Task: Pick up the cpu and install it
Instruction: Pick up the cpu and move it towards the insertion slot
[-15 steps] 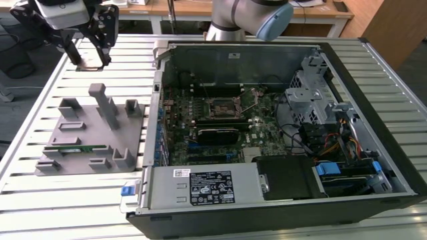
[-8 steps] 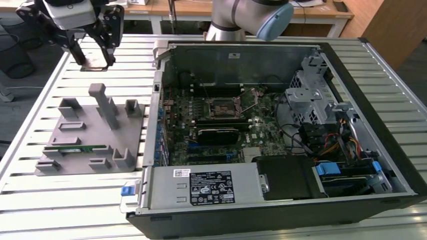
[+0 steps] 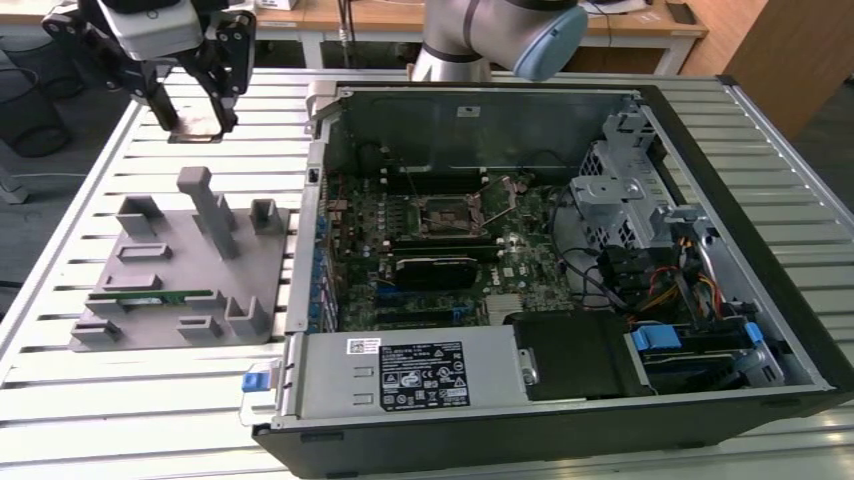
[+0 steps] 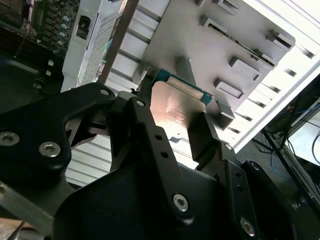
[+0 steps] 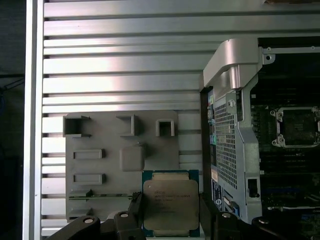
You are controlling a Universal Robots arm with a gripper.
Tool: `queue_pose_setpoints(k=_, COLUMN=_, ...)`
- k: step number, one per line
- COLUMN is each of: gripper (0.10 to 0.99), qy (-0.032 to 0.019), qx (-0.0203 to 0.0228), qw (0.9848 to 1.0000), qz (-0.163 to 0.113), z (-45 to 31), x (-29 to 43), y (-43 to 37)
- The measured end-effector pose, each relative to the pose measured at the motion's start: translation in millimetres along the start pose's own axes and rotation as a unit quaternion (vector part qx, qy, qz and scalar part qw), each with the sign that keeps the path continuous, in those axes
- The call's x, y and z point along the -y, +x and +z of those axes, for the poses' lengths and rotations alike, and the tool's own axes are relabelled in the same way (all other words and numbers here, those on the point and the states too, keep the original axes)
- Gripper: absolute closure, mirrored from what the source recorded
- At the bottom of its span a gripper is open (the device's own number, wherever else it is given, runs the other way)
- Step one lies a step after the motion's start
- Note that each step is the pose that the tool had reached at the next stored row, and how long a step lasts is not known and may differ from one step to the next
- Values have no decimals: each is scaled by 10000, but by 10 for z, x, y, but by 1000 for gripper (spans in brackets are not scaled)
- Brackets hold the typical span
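In the exterior view, the gripper [image 3: 196, 120] is seen at the far left of the scene, raised above the slatted table [image 3: 80, 200] and beyond the far end of the gray fixture [image 3: 174, 250]. It is closed to the width of the cpu [image 3: 200, 128], which is clamped between the fingertips and carried roughly level, well apart from the empty socket [image 3: 447, 215] in the open computer case [image 3: 481, 115] on the exterior view's right. In the second wrist view, the cpu [image 4: 175, 107] is shown pinched by two opposite edges, with one of the fingers [image 4: 202, 135] pressed against its side. The silvery lid is left bare and its thin green border is exposed at the free end. In the first wrist view, the cpu [image 5: 170, 202] is seen with its lid turned up toward the camera and its flat face parallel to the table, above the edge of the fixture [image 5: 105, 135]. As the part is nearly square, no marked long axis can be made out; its sides are lined up with the slats and with the socket [image 5: 298, 127]. The part is judged to be light, stiff and thin, with a smooth lid that would be slippery and an underside that is likely delicate. It is best gripped at opposite edges with modest force and kept level, as it is gripped here.
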State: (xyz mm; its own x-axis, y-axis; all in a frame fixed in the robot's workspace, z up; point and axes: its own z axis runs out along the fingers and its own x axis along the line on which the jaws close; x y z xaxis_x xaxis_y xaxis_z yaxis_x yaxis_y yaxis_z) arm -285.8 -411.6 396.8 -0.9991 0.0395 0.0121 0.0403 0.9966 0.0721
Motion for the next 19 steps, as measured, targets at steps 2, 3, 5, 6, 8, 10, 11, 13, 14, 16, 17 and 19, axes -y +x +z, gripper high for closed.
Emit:
queue_pose_setpoints(k=2, gripper=549, qy=0, qx=0, qw=10000, qz=0, z=1, x=0, y=-14)
queue_pose_setpoints(k=3, gripper=549, qy=0, qx=0, qw=10000, qz=0, z=2, x=-1, y=-21)
queue_pose_setpoints(k=5, gripper=549, qy=0, qx=0, qw=10000, qz=0, z=2, x=-1, y=-35)
queue_pose_setpoints(k=6, gripper=549, qy=0, qx=0, qw=10000, qz=0, z=3, x=-2, y=-41)
queue_pose_setpoints(k=8, gripper=549, qy=0, qx=0, qw=10000, qz=0, z=4, x=-2, y=-55)
queue_pose_setpoints(k=10, gripper=549, qy=0, qx=0, qw=10000, qz=0, z=5, x=-2, y=-69)
queue_pose_setpoints(k=11, gripper=549, qy=0, qx=0, qw=10000, qz=0, z=5, x=-3, y=-76)
queue_pose_setpoints(k=13, gripper=549, qy=0, qx=0, qw=10000, qz=0, z=6, x=-3, y=-89)
queue_pose_setpoints(k=14, gripper=549, qy=0, qx=0, qw=10000, qz=0, z=6, x=-3, y=-96)
queue_pose_setpoints(k=16, gripper=549, qy=0, qx=0, qw=10000, qz=0, z=7, x=-4, y=-109)
queue_pose_setpoints(k=17, gripper=549, qy=0, qx=0, qw=10000, qz=0, z=7, x=-4, y=-116)
queue_pose_setpoints(k=19, gripper=549, qy=0, qx=0, qw=10000, qz=0, z=8, x=-4, y=-129)
